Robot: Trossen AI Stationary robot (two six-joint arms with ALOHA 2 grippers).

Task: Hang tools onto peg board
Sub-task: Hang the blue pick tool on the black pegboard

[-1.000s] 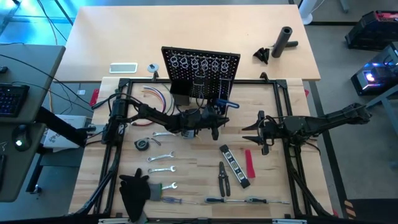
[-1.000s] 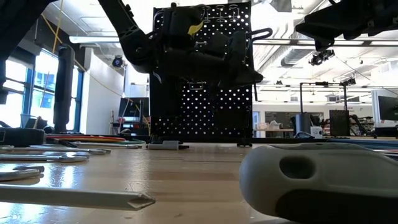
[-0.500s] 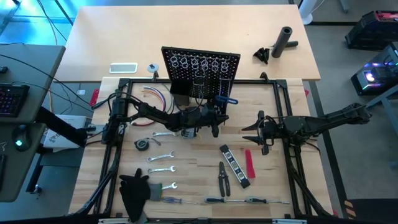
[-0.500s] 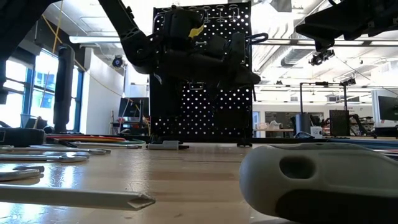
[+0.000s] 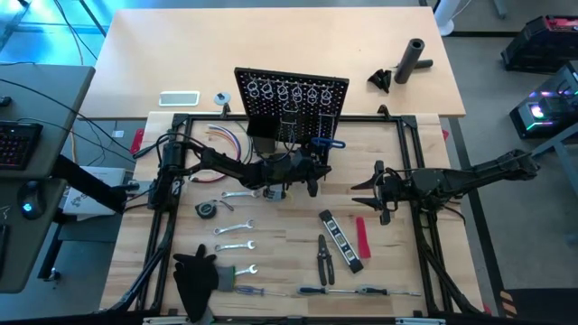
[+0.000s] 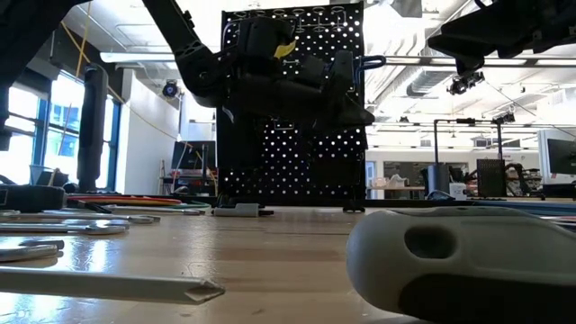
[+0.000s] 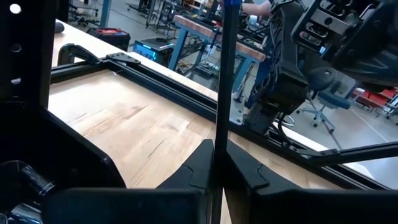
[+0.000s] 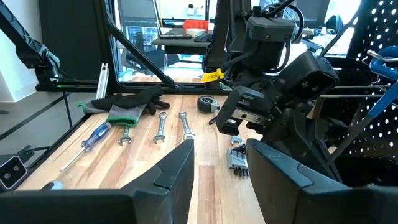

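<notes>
The left tool (image 5: 312, 177) is closed on a thin rod, seemingly the blue-handled tool (image 5: 328, 143), just before the peg board (image 5: 291, 95). The right tool (image 5: 368, 188) hovers open over the table (image 5: 289, 221)

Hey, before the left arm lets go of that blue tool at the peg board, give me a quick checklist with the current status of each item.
1. Left gripper shut on the blue tool: ok, the shaft sits between its fingers.
2. Blue tool hooked on the peg board: cannot tell, the arm hides the hook.
3. Right gripper open and empty: ok.
4. Right arm apart from the left arm: ok, it hovers over the table to the board's right.
5. All tools hung: not ok, the wrenches, pliers and level lie on the table.
</notes>
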